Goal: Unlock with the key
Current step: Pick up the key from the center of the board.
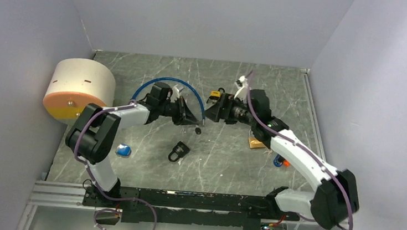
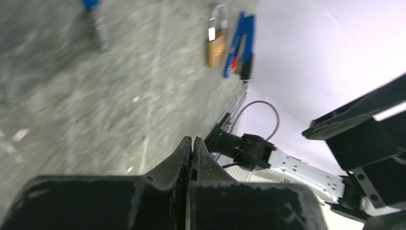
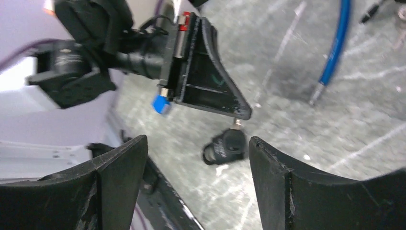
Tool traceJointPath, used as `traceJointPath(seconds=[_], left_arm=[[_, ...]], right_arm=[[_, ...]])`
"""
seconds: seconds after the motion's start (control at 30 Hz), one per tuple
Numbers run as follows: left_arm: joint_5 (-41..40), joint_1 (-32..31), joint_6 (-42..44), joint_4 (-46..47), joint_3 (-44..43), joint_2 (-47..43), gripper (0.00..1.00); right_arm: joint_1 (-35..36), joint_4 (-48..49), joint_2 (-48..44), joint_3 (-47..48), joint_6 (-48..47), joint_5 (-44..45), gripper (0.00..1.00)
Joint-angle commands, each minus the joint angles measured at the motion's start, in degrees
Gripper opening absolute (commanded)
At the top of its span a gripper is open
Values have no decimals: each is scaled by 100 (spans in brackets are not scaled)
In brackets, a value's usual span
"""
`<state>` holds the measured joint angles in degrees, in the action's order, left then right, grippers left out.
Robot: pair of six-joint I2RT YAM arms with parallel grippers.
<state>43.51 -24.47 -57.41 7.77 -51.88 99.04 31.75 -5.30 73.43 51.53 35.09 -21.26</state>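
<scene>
None of the unlocking looks done: the black padlock (image 1: 178,150) lies on the desk (image 1: 219,166), shackle apparently closed, keyless. Just beyond, the key (image 3: 235,123) hangs at the tip of my tightly shut left hand (image 2: 191,143), long axis seemingly upright, pointing down; a real grip I cannot confirm. My right hand (image 3: 197,140) gapes, empty.
</scene>
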Motion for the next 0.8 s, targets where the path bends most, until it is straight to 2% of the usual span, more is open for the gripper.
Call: traceJointPath(seconds=[0.0, 0.2, 0.4, 0.47, 0.6, 0.77], left_arm=[[422, -23, -561, 1126, -500, -584, 2], [545, -36, -1616, 2528, -876, -847, 3], [740, -222, -1695, 3208, -1144, -931, 3], [747, -294, -1855, 3522, -1158, -905, 3], [667, -365, -2086, 4077, -1104, -870, 3], [523, -391, -2288, 4477, -963, -781, 2]], right_arm=[[-358, 1140, -683, -374, 941, -720, 80], [-716, 2290, -1406, -998, 1795, -917, 83], [-715, 3336, -1559, -1281, 2511, -1022, 82], [-722, 3623, -1539, -1254, 2673, -1118, 77], [-722, 3688, -1561, -1106, 2649, -1252, 62], [-720, 3891, -1527, -1148, 2837, -1256, 51]])
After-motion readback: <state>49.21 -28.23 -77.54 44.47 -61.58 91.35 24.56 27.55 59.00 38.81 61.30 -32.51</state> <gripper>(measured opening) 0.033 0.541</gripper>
